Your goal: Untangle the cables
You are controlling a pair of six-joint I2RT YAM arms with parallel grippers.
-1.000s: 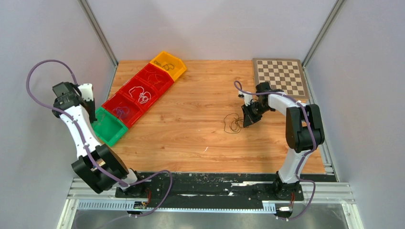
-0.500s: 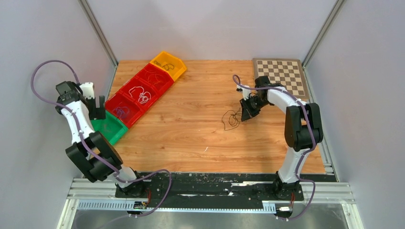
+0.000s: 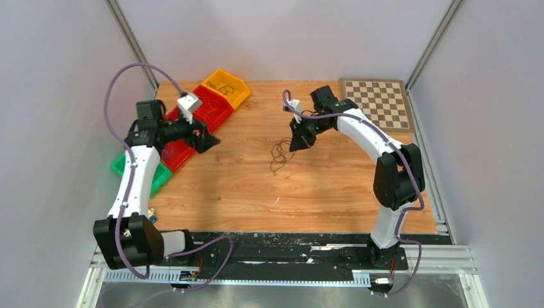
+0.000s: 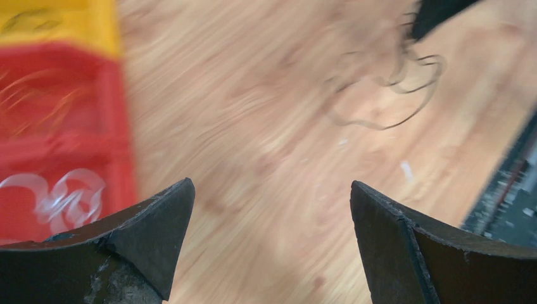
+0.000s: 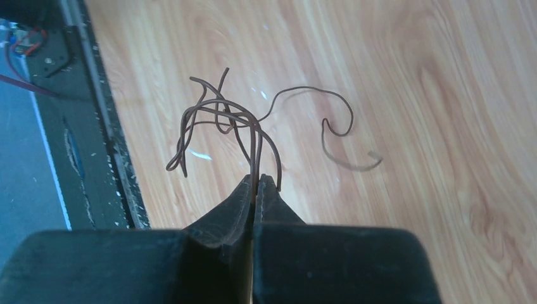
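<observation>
Cable tangle (image 5: 254, 145): one, dark, pinched in right claw (image 5: 256, 182); left claw (image 4: 271, 185) spread.

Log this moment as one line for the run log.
right gripper: shut on dark cable | left gripper: open, empty | left position: beside red bins, facing cable

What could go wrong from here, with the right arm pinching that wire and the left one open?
1. The right gripper pinches several loops of the wire at its very tips. A pull may tighten the snarl, or the wire may slip out.
2. The left gripper hangs open close to the red bins, and its view is blurred. A grab at the thin wire could miss, or clip a bin.
</observation>
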